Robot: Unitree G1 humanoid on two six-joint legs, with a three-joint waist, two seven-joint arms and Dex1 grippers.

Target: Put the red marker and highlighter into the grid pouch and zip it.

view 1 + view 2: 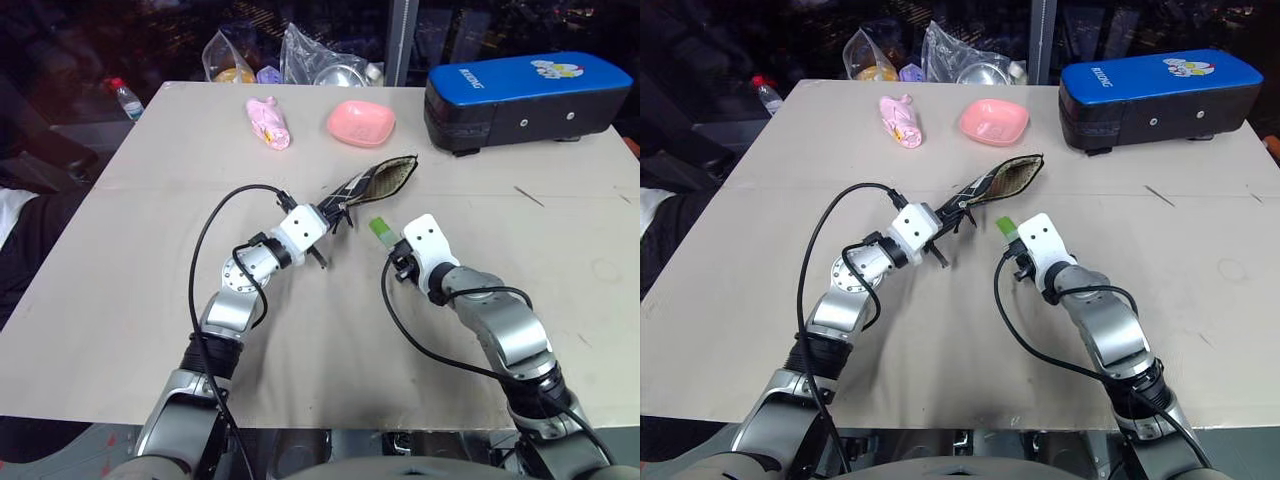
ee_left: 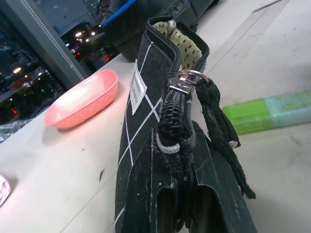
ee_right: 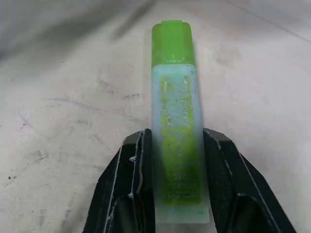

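Left gripper (image 1: pixel 338 212) jaws clamped on the zipper end of the grid pouch (image 1: pixel 375 180), lifted off the bench (image 1: pixel 120 260), mouth gaping. Right gripper (image 3: pixel 171 194) jaws closed on the highlighter (image 3: pixel 176 126), low over the bench just beside the pouch.

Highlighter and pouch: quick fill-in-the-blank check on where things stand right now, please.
1. The right gripper has its jaws against both sides of the ____.
2. The left gripper holds the pouch at its zipper end, and the pouch's far end is ____.
3. The highlighter is held just above the ____.
4. Beyond the pouch sits a pink ____.

Missing words: highlighter; open; table; dish
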